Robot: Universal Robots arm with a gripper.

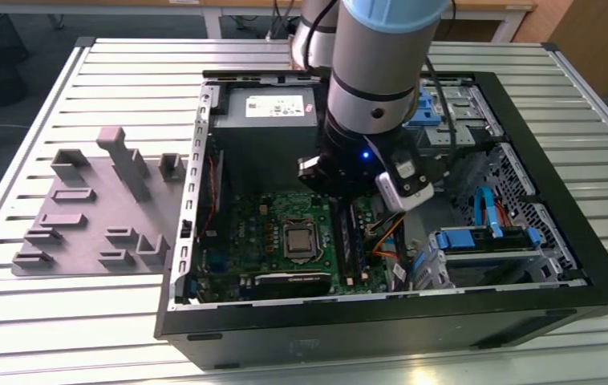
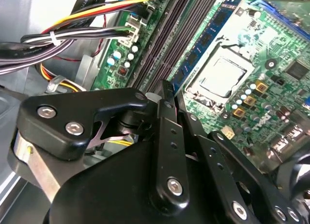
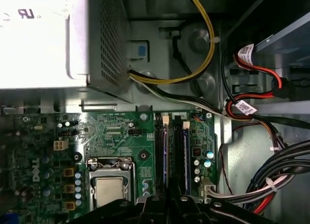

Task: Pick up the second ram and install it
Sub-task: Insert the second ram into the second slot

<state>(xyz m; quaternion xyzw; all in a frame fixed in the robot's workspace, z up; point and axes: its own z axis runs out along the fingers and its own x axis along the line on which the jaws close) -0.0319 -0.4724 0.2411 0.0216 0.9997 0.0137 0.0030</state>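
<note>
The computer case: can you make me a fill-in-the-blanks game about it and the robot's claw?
1. The grey tray lies to the exterior view's ___ of the computer case.
2. The claw hangs inside the case, over the green ___.
3. In the first wrist view, the cable looping beside the power supply is ___.

Missing words: left; motherboard; yellow.

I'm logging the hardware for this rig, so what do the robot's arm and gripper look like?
The arm is a thick silver-grey tube with light blue joint caps and a black wrist section carrying a small blue light. A white camera module is fixed beside the wrist. The gripper is matte black, built from flat linked bars joined by silver screws.
</note>
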